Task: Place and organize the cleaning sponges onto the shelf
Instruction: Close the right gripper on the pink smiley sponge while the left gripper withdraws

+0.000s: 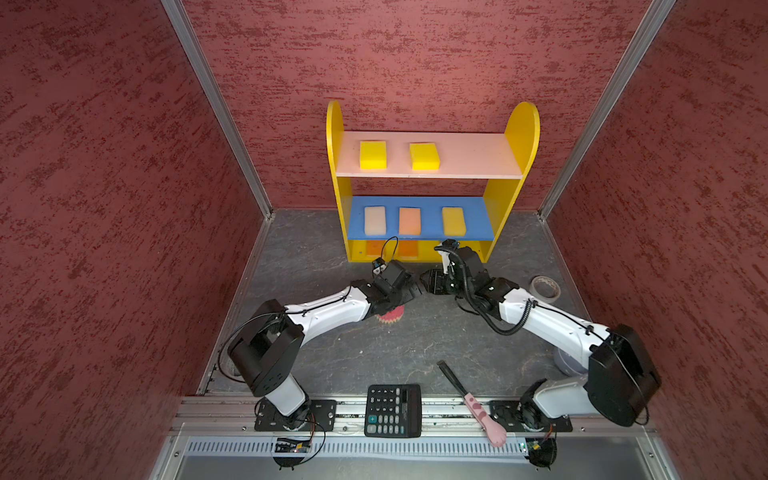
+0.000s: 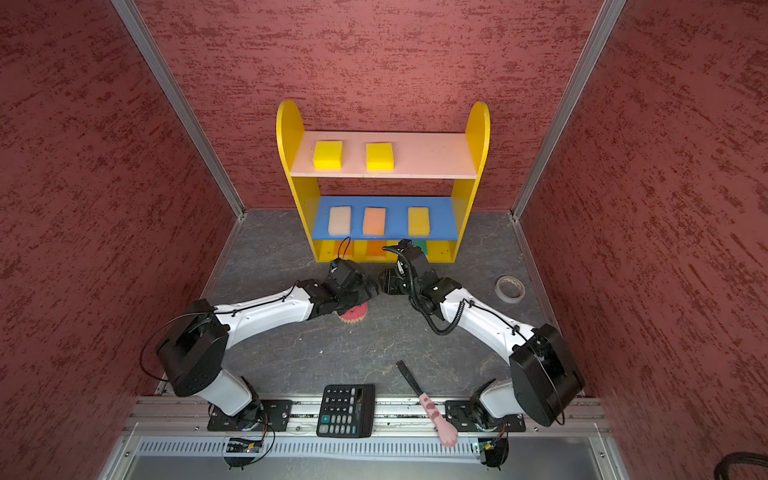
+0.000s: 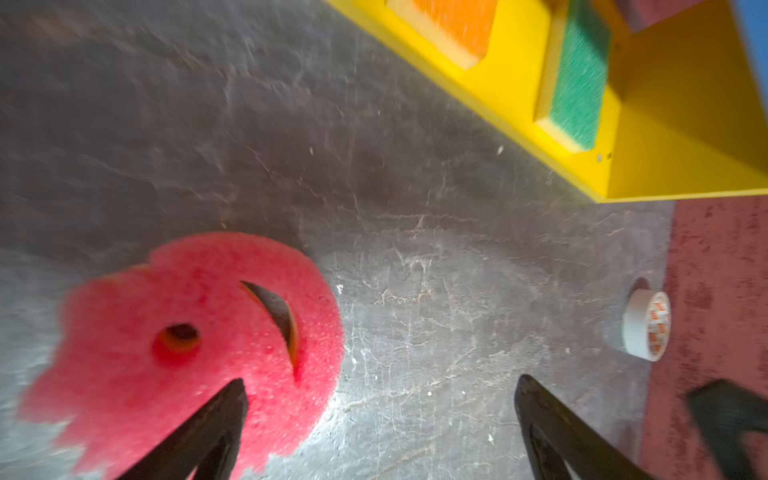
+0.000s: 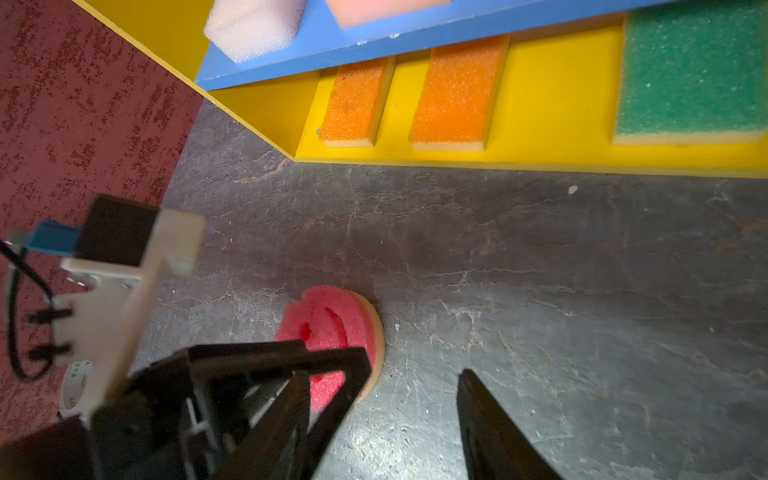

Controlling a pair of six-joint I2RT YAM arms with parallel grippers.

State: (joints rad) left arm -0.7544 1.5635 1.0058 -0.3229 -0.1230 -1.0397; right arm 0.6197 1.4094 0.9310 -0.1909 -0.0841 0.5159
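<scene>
Pink sponge (image 3: 187, 345): round, scalloped edge, flat on the grey worktop (image 3: 395, 187); blurred.
Left gripper (image 3: 382, 382): jaws wide apart, one tip overlapping the sponge's edge.
Shelf (image 3: 519, 95): yellow bottom board carries an orange sponge (image 3: 457, 25) and a green sponge (image 3: 579, 79), set apart.
Tape roll (image 3: 646, 324): beside the red wall (image 3: 715, 270).

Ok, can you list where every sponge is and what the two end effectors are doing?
Top pink board: two yellow rectangular foam sponges
Middle blue board: cream-white foam sponge, peach foam sponge, yellow foam sponge
Bottom yellow board: two orange-topped foam sponges, green-topped foam sponge
Floor: round pink scalloped foam sponge, in front of the yellow-sided shelf
Left end effector: open, above the pink sponge's edge, not gripping
Right end effector: open, empty
</scene>
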